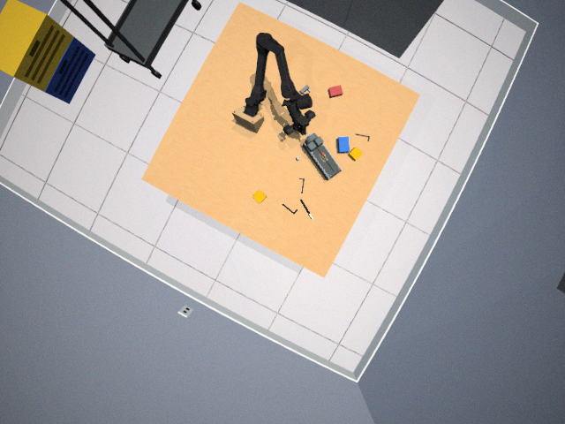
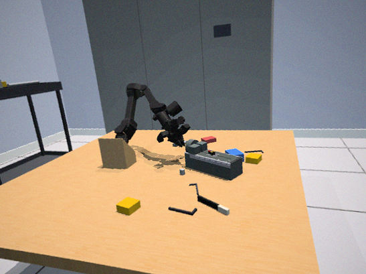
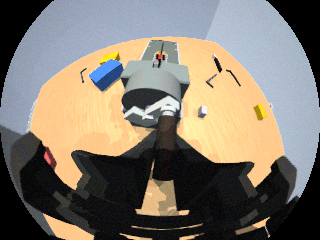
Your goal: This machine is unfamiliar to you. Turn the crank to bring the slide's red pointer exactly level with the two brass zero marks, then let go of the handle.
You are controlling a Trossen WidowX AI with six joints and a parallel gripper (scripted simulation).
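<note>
The machine (image 1: 323, 158) (image 2: 214, 161) (image 3: 156, 76) is a dark grey box with a slide on top and a crank housing at the end near the arm. A small red pointer (image 1: 324, 156) (image 2: 209, 151) (image 3: 159, 58) sits on the slide; the brass marks are too small to judge. My gripper (image 1: 295, 131) (image 2: 178, 143) (image 3: 163, 134) is at the machine's crank end, shut on the dark crank handle (image 3: 167, 135), which sticks out towards the wrist camera.
A blue block (image 1: 342, 144) (image 2: 234, 152) and a yellow block (image 1: 355, 153) (image 2: 253, 157) lie beside the machine. A red block (image 1: 335, 91), another yellow block (image 1: 259, 196) (image 2: 128, 205), hex keys (image 1: 289, 208) (image 2: 182, 210), a screwdriver (image 2: 212, 204), a small grey piece (image 2: 182, 171) and a tan box (image 2: 115, 153) lie around.
</note>
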